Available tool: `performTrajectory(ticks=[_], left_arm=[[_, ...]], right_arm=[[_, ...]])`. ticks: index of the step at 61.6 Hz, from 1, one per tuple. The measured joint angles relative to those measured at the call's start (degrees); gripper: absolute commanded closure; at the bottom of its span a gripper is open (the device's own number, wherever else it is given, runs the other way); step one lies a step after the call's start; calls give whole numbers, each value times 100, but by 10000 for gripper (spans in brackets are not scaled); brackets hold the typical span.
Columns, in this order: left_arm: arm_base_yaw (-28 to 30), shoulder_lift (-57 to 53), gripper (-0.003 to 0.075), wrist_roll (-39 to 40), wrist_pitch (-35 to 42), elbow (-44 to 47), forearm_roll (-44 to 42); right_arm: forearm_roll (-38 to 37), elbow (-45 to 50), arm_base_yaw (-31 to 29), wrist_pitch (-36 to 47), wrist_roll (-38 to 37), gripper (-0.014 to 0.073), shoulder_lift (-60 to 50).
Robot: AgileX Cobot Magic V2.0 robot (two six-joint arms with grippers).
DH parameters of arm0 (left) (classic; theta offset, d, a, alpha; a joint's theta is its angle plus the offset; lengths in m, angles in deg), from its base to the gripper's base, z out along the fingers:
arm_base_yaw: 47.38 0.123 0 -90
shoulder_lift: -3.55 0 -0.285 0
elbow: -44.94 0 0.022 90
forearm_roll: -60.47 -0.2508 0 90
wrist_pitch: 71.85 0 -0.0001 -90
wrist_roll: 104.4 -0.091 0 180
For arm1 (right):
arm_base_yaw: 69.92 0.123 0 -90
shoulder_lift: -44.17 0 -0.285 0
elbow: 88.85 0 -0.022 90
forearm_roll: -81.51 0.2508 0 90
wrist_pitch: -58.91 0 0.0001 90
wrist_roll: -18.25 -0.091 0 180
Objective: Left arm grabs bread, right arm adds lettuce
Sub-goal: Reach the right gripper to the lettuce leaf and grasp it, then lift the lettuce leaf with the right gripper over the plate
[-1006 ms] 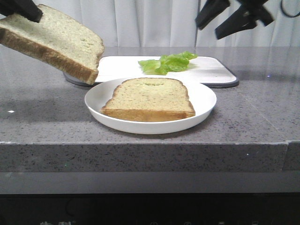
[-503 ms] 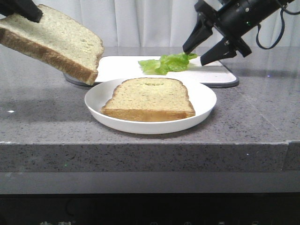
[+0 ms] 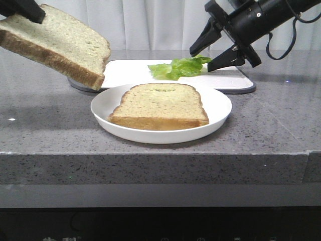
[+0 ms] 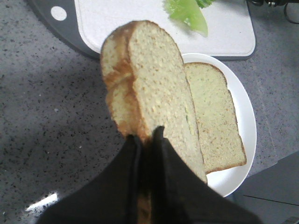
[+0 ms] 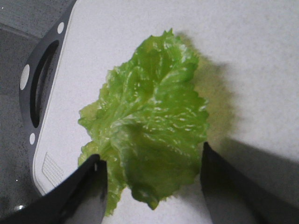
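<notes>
Cropping at the top left of the front view hides all but a dark tip of the left arm's black gripper (image 3: 22, 10), so its hold cannot be judged there. The left wrist view supplies it: the black wedge-shaped gripper (image 4: 147, 140) has its jaws pressed narrow onto the crust edge of the thick square bread slice with pale speckled face and golden-brown crust (image 4: 149, 88), which is held clear of the grey speckled stone tabletop (image 3: 45, 125). In the front view that slice (image 3: 55, 42) hangs tilted at upper left, beside the round white plate (image 3: 220, 108). A second matching bread slice (image 3: 160, 105) lies flat on the plate; the wrist view shows it partly masked by the held slice.

The right arm's black gripper with thin pointed tips (image 3: 205, 54) is cut off at the upper right of the front view. Its jaws stand wide apart, one tip on either side of the far end of the small bunch of bright green ruffled lettuce (image 3: 179, 67). Contact cannot be made out from the front. The right wrist view shows the lettuce (image 5: 149, 126) lying on the white cutting board with dark grey rim (image 5: 261, 60), the two dark fingers (image 5: 79, 196) flanking the leaf's near edge; only their tips are visible, blurred.
</notes>
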State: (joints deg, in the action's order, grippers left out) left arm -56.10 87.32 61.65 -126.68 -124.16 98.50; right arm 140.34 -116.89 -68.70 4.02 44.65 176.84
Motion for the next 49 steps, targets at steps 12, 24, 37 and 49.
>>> performTrajectory(ticks=[12,24,37,49], left_arm=[[0,0,739,0,10,0,0],[0,0,739,0,10,0,0],[0,0,739,0,10,0,0],[0,0,739,0,10,0,0]], right_arm=[[164,0,0,0,0,210,34],[176,0,0,11,0,488,34],[291,0,0,21,0,652,34],[512,-14,0,-130,0,652,34]])
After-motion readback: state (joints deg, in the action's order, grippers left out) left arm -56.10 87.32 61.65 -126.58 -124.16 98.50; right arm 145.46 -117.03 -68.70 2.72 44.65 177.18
